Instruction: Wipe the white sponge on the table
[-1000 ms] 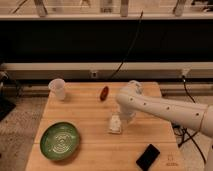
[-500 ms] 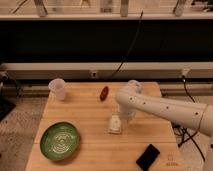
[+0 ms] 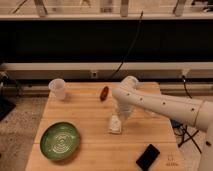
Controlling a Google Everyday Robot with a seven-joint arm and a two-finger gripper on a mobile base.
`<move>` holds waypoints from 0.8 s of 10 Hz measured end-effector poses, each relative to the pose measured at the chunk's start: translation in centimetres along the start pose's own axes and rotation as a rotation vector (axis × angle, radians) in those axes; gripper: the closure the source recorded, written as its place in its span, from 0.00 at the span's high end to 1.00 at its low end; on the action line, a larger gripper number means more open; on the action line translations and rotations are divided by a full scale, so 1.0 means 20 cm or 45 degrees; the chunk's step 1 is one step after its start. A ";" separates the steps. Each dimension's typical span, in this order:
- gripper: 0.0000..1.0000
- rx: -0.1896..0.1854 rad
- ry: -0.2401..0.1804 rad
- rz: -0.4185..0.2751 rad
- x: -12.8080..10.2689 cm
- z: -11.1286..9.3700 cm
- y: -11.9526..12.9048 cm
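A white robot arm (image 3: 165,104) comes in from the right side and reaches over the table (image 3: 90,110). The far end of the arm goes off the right edge, so the rest of the robot is cut off. The arm bends down near the middle of the table, and the gripper (image 3: 120,118) hangs at its tip, pointing down.

The white sponge (image 3: 115,125) lies on the table near the middle, right under the gripper. The gripper is above the sponge and clear of it. The arm covers the fingers, so it is hard to tell if they are wide or narrow.

A green plate (image 3: 60,140) sits near the front left corner of the table. It has rings on it. A clear white cup (image 3: 58,89) stands upright at the back left corner. A small red thing (image 3: 104,93) lies near the back edge, just beside the arm's bend; it is too blurry to say what it is. A flat black thing (image 3: 148,156), maybe a phone, lies near the front right, well apart from the sponge.

Behind the table there is a dark wall with a black cord (image 3: 127,47) hanging down. The front edge of the table is cut off at the bottom.
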 end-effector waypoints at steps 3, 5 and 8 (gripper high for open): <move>0.80 0.002 -0.018 -0.040 -0.02 0.00 -0.06; 0.80 0.002 -0.033 -0.067 -0.04 0.01 -0.10; 0.80 -0.006 -0.059 -0.096 -0.08 0.06 -0.13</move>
